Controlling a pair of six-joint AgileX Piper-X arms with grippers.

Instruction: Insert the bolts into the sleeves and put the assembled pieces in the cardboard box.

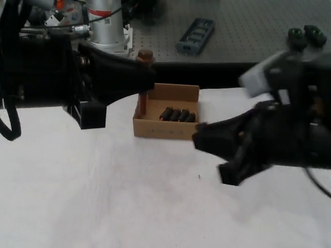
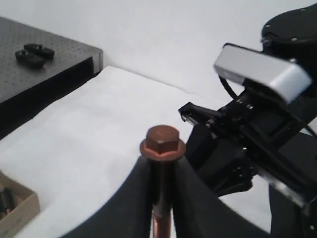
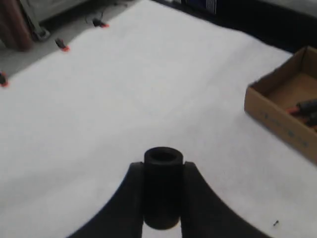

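My left gripper (image 2: 161, 173) is shut on a copper bolt (image 2: 161, 163), hex head up; in the high view that bolt (image 1: 144, 77) stands upright above the near-left corner of the cardboard box (image 1: 155, 127). My right gripper (image 3: 162, 171) is shut on a black sleeve (image 3: 162, 191) with its bore facing the camera. In the high view the right gripper (image 1: 202, 130) hovers over the white cloth, right of the box. Several dark assembled pieces (image 1: 177, 114) lie in the box.
A white cloth (image 1: 129, 196) covers the bench. Behind it lies a perforated metal plate with a blue rack (image 1: 195, 34) and black knobs (image 1: 306, 35). A silver cylinder (image 1: 106, 23) stands at the back left. The box edge (image 3: 282, 124) appears in the right wrist view.
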